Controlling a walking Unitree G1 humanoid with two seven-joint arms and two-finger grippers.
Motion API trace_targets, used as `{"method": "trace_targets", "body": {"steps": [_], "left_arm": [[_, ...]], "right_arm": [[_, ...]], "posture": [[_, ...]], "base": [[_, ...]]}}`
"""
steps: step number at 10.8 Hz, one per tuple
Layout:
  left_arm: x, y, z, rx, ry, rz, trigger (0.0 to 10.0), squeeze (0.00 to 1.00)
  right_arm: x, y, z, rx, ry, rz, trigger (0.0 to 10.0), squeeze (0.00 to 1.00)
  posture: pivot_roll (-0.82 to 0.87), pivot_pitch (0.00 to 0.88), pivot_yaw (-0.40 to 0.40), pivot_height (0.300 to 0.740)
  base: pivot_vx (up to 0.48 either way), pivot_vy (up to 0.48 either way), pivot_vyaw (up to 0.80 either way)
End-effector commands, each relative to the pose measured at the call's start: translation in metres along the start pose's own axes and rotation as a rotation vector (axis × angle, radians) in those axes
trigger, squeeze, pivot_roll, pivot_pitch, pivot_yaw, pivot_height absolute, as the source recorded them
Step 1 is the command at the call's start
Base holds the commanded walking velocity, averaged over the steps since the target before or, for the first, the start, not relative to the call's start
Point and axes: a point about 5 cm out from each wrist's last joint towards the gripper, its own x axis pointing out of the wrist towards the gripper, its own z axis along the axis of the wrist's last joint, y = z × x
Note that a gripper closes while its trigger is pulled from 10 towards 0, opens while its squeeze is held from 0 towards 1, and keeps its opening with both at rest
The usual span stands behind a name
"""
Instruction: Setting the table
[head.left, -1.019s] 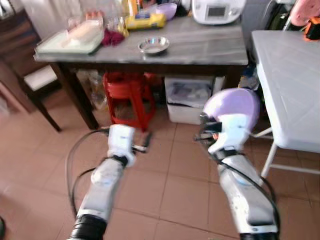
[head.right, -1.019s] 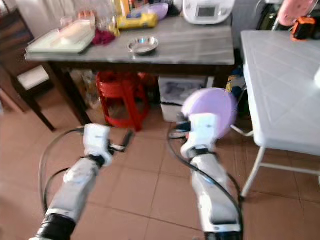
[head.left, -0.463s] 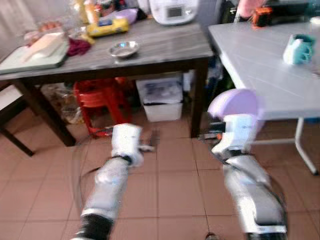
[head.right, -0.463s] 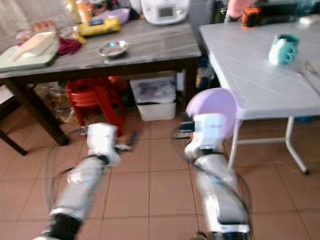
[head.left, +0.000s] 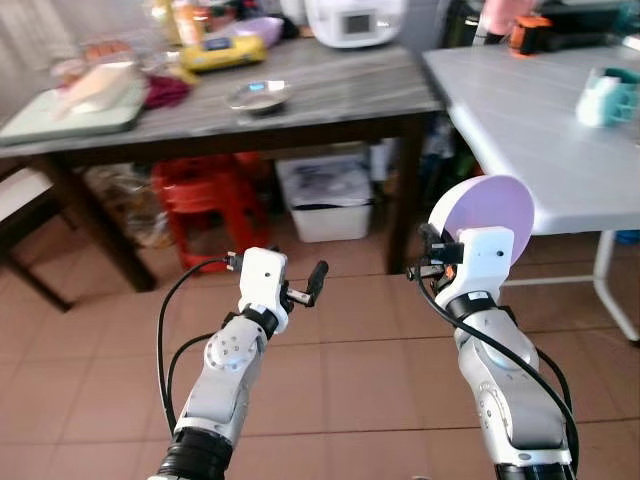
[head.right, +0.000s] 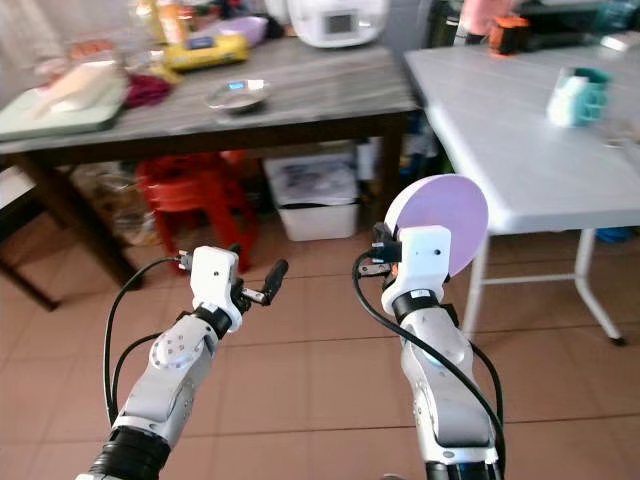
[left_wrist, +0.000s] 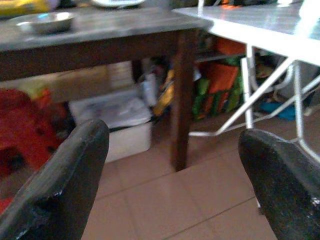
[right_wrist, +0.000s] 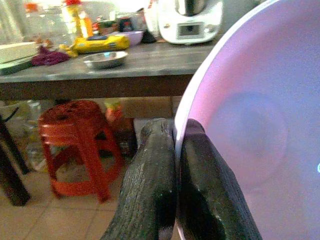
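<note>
My right gripper (right_wrist: 176, 145) is shut on the rim of a round purple plate (head.left: 495, 205), which it holds upright on its edge at about the height of the white table's top. The plate (right_wrist: 250, 125) sits just short of the near left corner of the white folding table (head.left: 520, 130). A teal mug (head.left: 605, 97) stands on that table. My left gripper (head.left: 305, 285) hangs over the tiled floor with its fingers (left_wrist: 65, 175) wide apart and nothing between them.
To the left stands a dark table with a grey top (head.left: 330, 95) bearing a steel bowl (head.left: 257, 95), a pale tray (head.left: 70, 105) and a white cooker (head.left: 355, 20). Under it are a red stool (head.left: 205, 200) and a white bin (head.left: 325, 195).
The camera has swung to the right, so the mug on the white table came into view. The plate stays in my right gripper. The left gripper stays open.
</note>
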Motion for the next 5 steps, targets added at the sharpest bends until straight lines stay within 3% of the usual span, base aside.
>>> {"method": "trace_targets", "body": {"steps": [1,5], "left_arm": [[-0.0028,0.0103,0.0005,0.024,0.002,0.033,10.0,0.0],[-0.0024,0.0097,0.0009,0.025,-0.006,0.03,10.0,0.0]], "right_arm": [[0.0028,0.0093,0.0052,0.005,-0.026,0.035,10.0,0.0],[0.0029,0.0106,0.005,0.006,-0.03,0.042,10.0,0.0]], "posture": [[-0.12,0.066,0.12,0.74],[-0.12,0.064,0.124,0.74]], "base": [[0.0,0.48,0.0],[0.0,0.457,0.0]]}}
